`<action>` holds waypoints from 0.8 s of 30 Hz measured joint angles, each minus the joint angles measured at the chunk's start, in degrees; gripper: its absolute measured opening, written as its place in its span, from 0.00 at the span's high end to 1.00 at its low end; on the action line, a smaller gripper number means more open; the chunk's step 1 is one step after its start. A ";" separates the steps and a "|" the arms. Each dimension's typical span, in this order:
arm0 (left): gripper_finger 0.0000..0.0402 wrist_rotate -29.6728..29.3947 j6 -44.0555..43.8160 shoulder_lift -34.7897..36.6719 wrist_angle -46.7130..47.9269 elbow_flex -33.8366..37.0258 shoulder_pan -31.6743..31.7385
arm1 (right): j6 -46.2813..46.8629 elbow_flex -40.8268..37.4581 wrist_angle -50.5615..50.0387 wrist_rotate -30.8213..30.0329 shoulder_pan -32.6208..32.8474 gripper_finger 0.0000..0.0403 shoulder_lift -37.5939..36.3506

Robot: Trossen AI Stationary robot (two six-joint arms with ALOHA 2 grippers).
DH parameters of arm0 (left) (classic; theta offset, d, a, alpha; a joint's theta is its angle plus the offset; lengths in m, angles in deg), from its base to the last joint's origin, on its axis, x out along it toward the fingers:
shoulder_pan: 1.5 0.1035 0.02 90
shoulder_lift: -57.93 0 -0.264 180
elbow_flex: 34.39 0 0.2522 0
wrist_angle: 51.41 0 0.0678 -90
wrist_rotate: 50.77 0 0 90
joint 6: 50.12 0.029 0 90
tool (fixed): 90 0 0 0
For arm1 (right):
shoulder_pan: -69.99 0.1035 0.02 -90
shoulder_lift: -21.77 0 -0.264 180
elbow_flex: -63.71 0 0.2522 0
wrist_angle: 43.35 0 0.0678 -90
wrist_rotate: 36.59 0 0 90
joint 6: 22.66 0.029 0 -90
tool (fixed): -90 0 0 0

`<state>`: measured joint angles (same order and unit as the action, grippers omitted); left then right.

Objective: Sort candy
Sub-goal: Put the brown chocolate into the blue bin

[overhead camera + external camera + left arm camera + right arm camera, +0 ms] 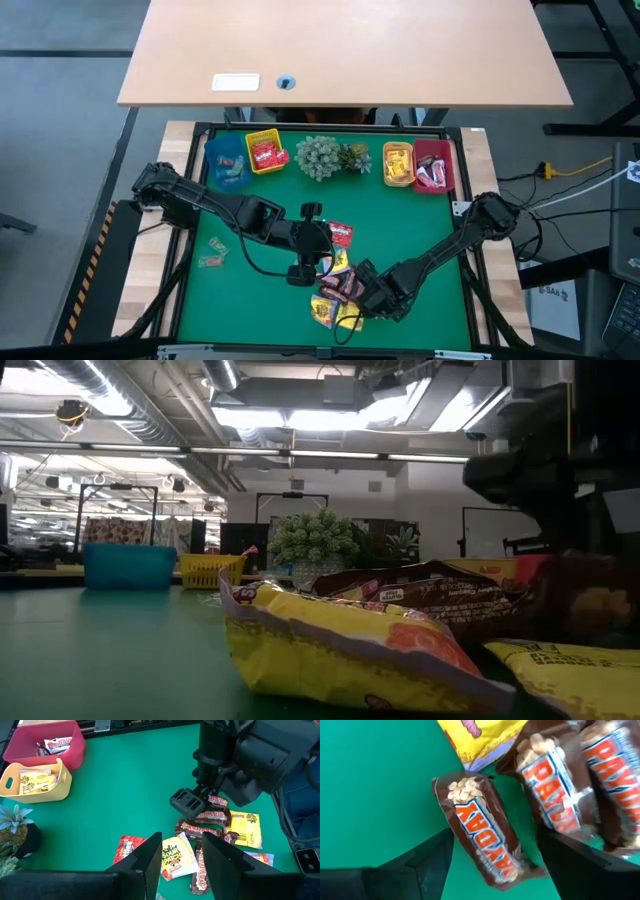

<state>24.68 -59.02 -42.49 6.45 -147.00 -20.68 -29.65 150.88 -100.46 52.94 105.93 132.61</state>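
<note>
The candy lies in a pile [338, 285] near the table's front edge: yellow packets [175, 857], a red packet [127, 850] and brown bars [205, 820]. My right gripper [495, 839] points down, open, over the pile. Its fingers stand on either side of one brown bar [485, 827] that lies flat on the mat. I see no touch. My left gripper [182, 842] hangs open above the pile's left side [303, 272] and holds nothing. Two small sweets [213, 252] lie apart to the left.
Along the far edge stand a blue bin [228, 160], a yellow bin [265, 152], a plant cluster [325, 157], an orange-yellow bin [398, 165] and a red bin [433, 165], all with candy inside. Bare green mat [260, 205] lies between the bins and the pile.
</note>
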 joint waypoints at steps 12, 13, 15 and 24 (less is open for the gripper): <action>0.69 0.02 0.02 0.00 0.10 0.00 0.00 | 0.05 0.17 -0.47 1.10 0.00 0.31 1.19; 0.69 0.02 0.02 0.00 0.16 0.00 0.00 | 0.16 0.17 -0.60 1.14 0.00 0.33 1.19; 0.69 0.02 0.02 0.00 0.45 0.00 0.00 | 0.55 0.15 -0.82 1.40 0.02 0.38 1.21; 0.69 0.04 0.02 0.00 0.50 0.00 -0.02 | 0.72 0.15 -1.67 2.45 0.09 0.65 1.23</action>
<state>24.73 -59.00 -42.49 6.95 -147.00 -20.70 -28.93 151.03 -102.13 55.38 106.02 133.84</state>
